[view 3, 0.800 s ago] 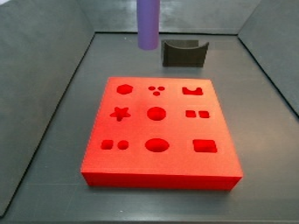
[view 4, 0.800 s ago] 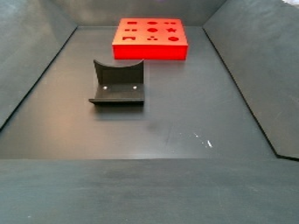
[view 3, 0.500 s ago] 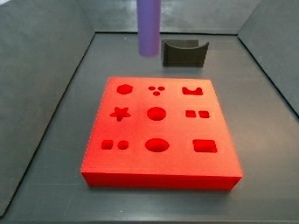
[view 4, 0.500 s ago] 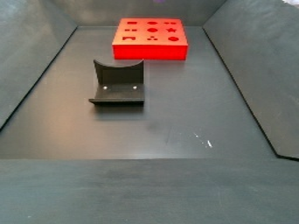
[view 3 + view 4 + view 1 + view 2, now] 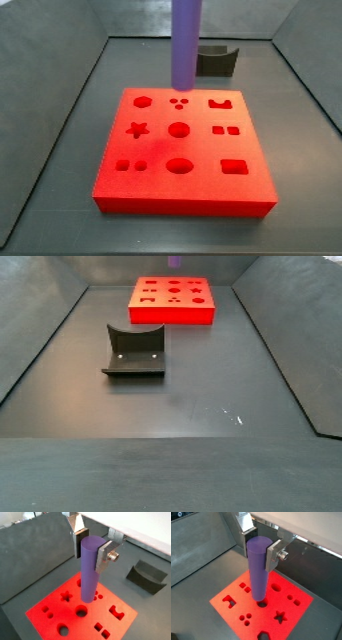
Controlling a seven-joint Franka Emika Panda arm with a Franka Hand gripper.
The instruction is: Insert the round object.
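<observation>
My gripper [image 5: 92,547] is shut on the round object, a long purple rod [image 5: 89,569], and holds it upright by its upper end between both fingers. It also shows in a wrist view [image 5: 263,549] with the rod [image 5: 258,569]. The rod hangs above the red block [image 5: 73,624], which has several shaped holes, and does not touch it. In the second wrist view its lower end partly covers a round hole near the block's middle. In a side view the rod [image 5: 186,40] hangs over the far part of the block [image 5: 201,145]; the gripper is above that frame.
The dark fixture [image 5: 217,60] stands on the floor just beyond the red block, also seen in a wrist view [image 5: 148,574]. In a side view the fixture [image 5: 134,351] is in front of the block [image 5: 171,301]. Grey walls close the floor in on both sides.
The rod has moved from beside the fixture towards the red block and now hangs over its far part. The block and the fixture have not moved.
</observation>
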